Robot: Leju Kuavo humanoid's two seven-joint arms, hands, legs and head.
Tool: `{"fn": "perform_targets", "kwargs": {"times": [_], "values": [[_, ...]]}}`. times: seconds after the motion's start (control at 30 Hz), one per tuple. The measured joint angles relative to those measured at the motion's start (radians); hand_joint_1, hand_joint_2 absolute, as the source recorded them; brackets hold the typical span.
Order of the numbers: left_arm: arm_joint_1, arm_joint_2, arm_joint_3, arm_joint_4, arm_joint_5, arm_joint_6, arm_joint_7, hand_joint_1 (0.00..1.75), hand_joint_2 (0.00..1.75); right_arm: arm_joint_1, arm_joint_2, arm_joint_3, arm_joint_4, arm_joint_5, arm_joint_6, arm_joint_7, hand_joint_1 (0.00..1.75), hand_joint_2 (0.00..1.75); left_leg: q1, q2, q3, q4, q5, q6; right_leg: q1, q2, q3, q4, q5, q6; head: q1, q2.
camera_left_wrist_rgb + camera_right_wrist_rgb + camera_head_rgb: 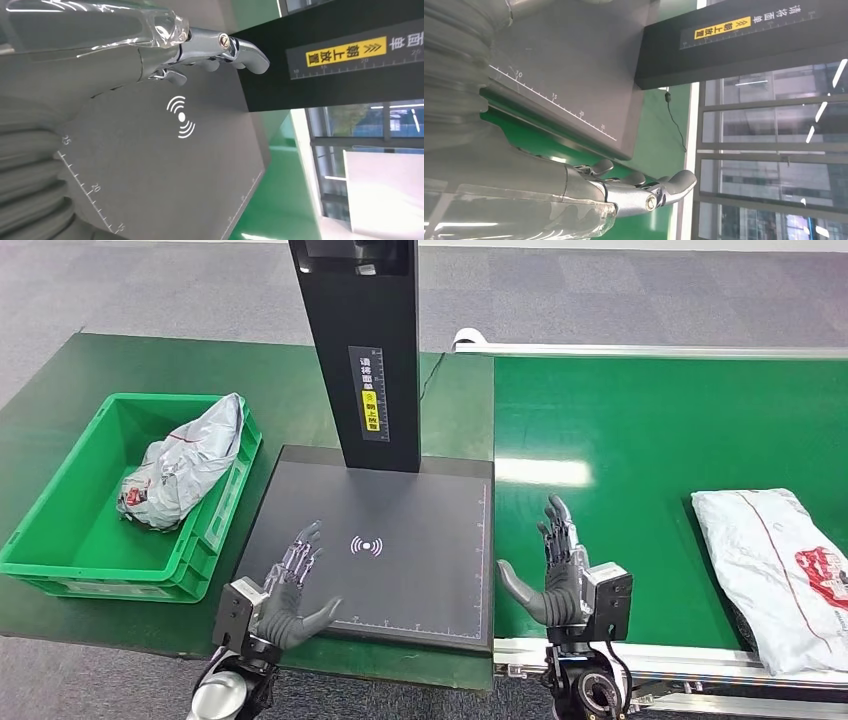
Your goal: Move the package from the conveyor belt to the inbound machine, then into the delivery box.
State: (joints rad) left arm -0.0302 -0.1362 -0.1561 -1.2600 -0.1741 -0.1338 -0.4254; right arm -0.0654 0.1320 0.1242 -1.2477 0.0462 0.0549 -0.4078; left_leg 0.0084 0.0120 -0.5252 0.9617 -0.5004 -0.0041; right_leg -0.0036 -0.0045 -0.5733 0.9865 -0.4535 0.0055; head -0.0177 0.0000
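White package lies on conveyor belt, right of scanner plate. Both hands empty, fingers spread: left hand over plate, right hand over belt. Advice: reach right, grip package across middle, lift flat. Green box left of plate already holds grey bag.

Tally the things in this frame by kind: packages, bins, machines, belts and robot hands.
Packages: 2, a grey package in the bin and a white package on the belt
Green bin: 1
Black inbound machine: 1
Conveyor belt: 1
Robot hands: 2, left hand and right hand, both empty
Total: 7
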Motion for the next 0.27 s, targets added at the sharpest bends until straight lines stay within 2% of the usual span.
{"fn": "perform_targets", "kwargs": {"times": [0.27], "values": [[0.02, -0.003, 0.0, -0.023, 0.005, 0.046, -0.017, 0.0, 1.75, -0.006, 0.0, 0.017, 0.021, 0.0, 0.002, 0.001, 0.0, 1.75, 0.0, 0.0, 0.0, 0.0, 0.0, 0.0, 0.0, 0.0, 0.0, 0.0, 0.0, 0.0, 0.0, 0.0]]}}
